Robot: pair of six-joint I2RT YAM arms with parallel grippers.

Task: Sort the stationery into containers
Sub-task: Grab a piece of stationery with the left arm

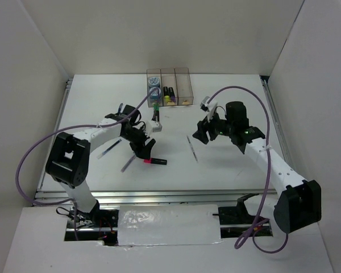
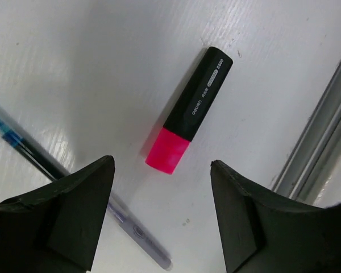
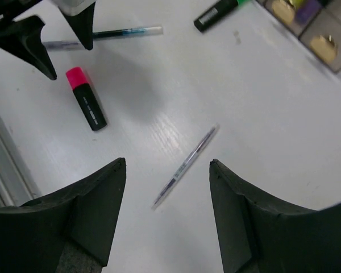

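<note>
Left end effector (image 2: 162,164) spread over pink highlighter (image 2: 190,108); table-edge rail (image 2: 312,153) near.

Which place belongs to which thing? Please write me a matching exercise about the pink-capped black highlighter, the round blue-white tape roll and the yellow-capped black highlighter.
Things:
1. pink-capped black highlighter
2. round blue-white tape roll
3. yellow-capped black highlighter

Places:
A. inside the middle clear brownish plastic box
B. on the white table, below the open left end effector
C. inside the leftmost clear brownish plastic box

Pairs: 1-B, 2-C, 3-A.
</note>
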